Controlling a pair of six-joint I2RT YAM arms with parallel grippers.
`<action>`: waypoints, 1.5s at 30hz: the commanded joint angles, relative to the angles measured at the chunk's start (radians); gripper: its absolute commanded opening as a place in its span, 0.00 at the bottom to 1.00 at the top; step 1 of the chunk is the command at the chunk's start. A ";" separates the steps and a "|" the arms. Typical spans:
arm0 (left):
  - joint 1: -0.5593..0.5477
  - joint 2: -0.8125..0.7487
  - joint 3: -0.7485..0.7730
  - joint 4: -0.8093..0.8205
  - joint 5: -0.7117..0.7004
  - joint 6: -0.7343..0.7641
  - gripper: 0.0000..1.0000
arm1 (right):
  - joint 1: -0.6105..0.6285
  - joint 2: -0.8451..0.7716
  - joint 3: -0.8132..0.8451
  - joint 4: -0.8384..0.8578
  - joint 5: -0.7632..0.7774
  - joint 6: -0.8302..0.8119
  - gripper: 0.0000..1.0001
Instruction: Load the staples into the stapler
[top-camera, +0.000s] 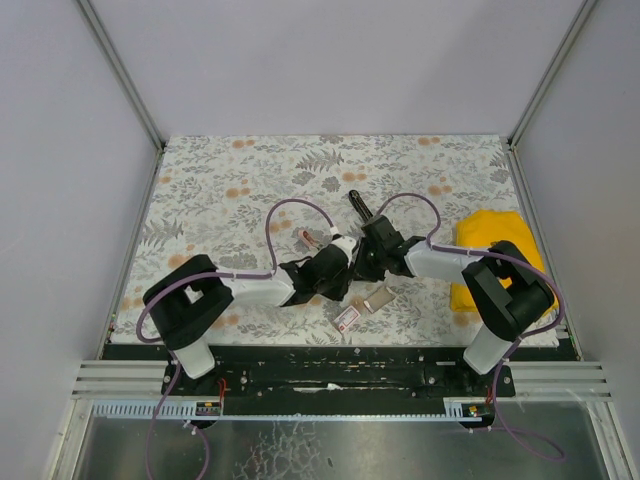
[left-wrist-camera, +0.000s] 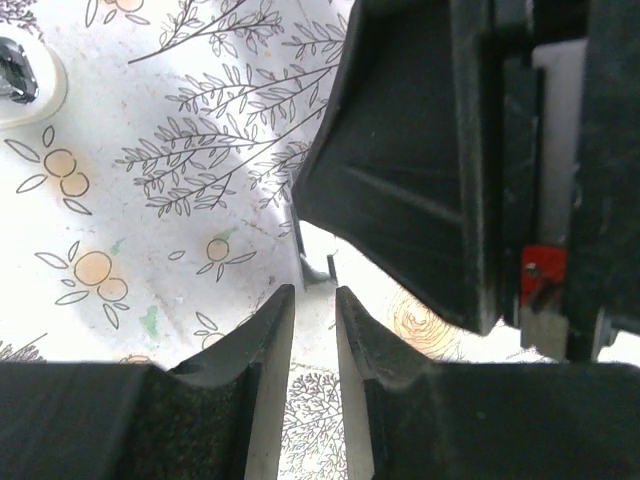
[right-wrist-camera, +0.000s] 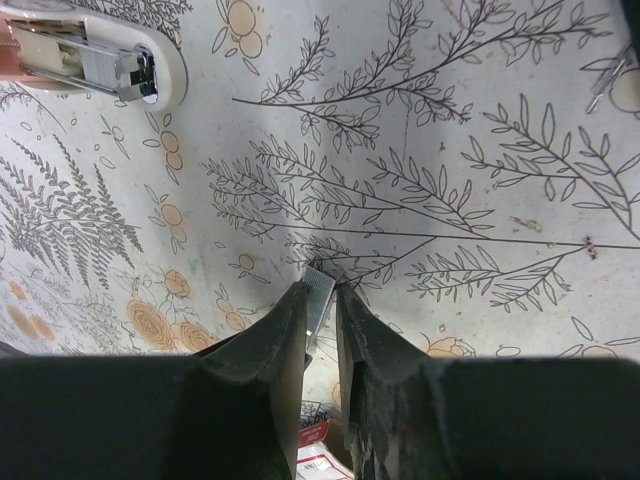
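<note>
My right gripper is shut on a short silver strip of staples and holds it tip-down just above the floral mat. The strip's end also shows in the left wrist view, below the right gripper's black body. My left gripper is empty, its jaws a narrow gap apart, right beside the right gripper at the mat's middle. A slim black thing lies just beyond the right gripper. Its near end is hidden.
A cream and pink stapler with a chrome part lies left of the grippers. Two small staple boxes lie near the front edge. A yellow cloth sits at the right edge.
</note>
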 joint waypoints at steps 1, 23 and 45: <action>-0.008 -0.034 -0.040 -0.001 0.005 0.002 0.22 | 0.007 -0.017 0.031 -0.066 0.109 -0.021 0.24; -0.008 -0.047 -0.032 0.082 0.025 -0.050 0.41 | -0.030 -0.062 0.057 -0.071 0.047 -0.055 0.39; -0.010 0.019 -0.028 0.077 -0.008 -0.035 0.23 | 0.016 0.074 0.110 -0.065 0.020 0.007 0.43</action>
